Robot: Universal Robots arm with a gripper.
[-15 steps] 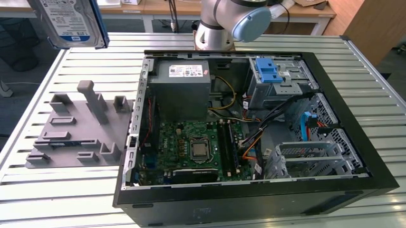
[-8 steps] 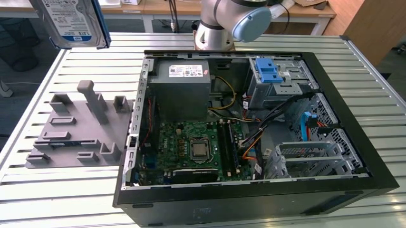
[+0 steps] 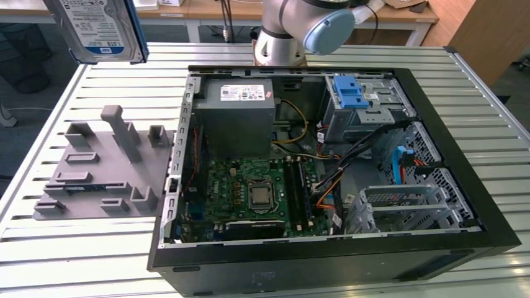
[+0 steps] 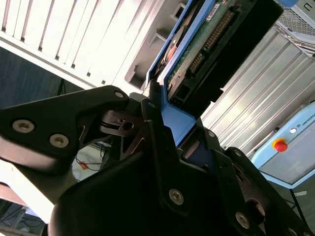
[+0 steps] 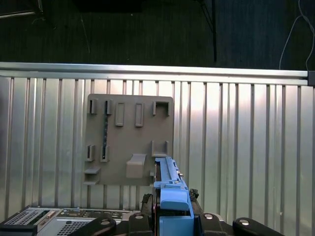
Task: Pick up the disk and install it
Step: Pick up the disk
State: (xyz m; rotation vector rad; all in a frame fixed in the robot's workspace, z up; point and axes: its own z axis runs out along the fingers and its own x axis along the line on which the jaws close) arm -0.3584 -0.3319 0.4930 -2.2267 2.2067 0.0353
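Note:
The disk [image 3: 95, 28] hangs high above the table at the exterior view's left, upright, its white-and-blue label showing inside a blue carrier. In the second wrist view my gripper [image 4: 174, 123] is shut on the carrier's blue edge, and the disk's green circuit board [image 4: 206, 39] runs away from the fingers [image 4: 147, 105]. In the first wrist view the blue carrier [image 5: 172, 196] stands edge-on between the black fingers [image 5: 147, 201], above the grey fixture plate [image 5: 130, 140].
An open black computer case [image 3: 331, 267] lies on the slatted metal table [image 3: 99, 261]. Inside it are a grey power supply [image 3: 236, 115], a motherboard [image 3: 252, 192] and a blue-handled drive cage [image 3: 356, 99]. A grey fixture plate [image 3: 103, 167] lies beside the case.

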